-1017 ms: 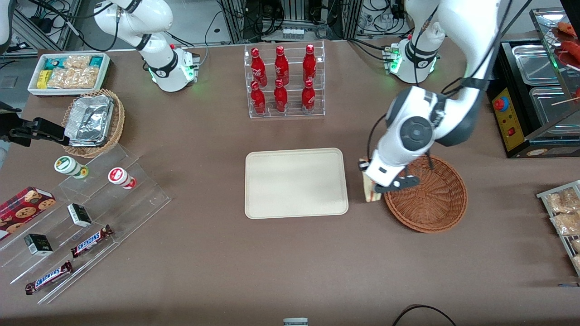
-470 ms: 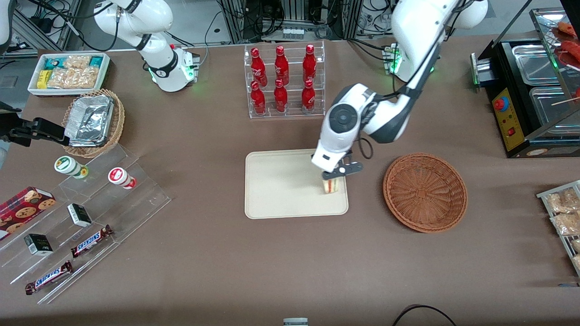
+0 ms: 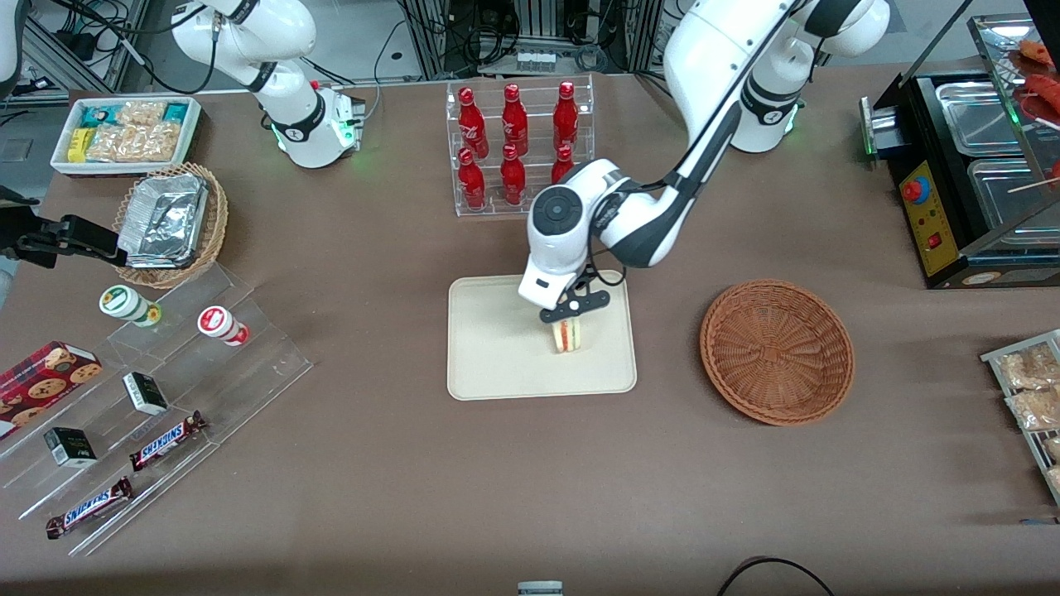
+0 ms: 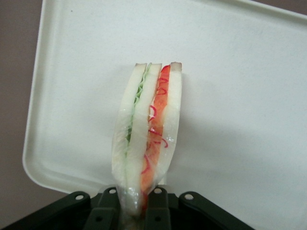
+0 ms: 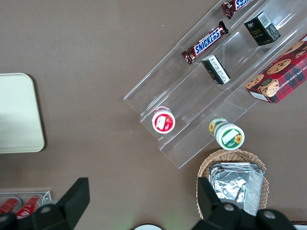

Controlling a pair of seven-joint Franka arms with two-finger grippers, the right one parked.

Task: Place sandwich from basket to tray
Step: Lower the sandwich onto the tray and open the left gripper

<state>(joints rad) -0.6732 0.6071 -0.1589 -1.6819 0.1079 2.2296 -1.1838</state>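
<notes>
One sandwich (image 3: 566, 335) is clamped between the fingers of the left arm's gripper (image 3: 571, 310), which hangs over the cream-beige tray (image 3: 497, 364), above the half of it that lies toward the working arm's end of the table. In the left wrist view the sandwich (image 4: 147, 134) is pinched at one narrow end by the gripper (image 4: 139, 211), its cut edge showing white bread with a red-orange layer and a pale green layer under clear wrap, with the tray (image 4: 249, 96) beneath it. Whether it touches the tray surface I cannot tell. The reddish-brown wicker basket (image 3: 777, 352) sits on the brown table (image 3: 530, 480) beside the tray, apart from it, with nothing in it
</notes>
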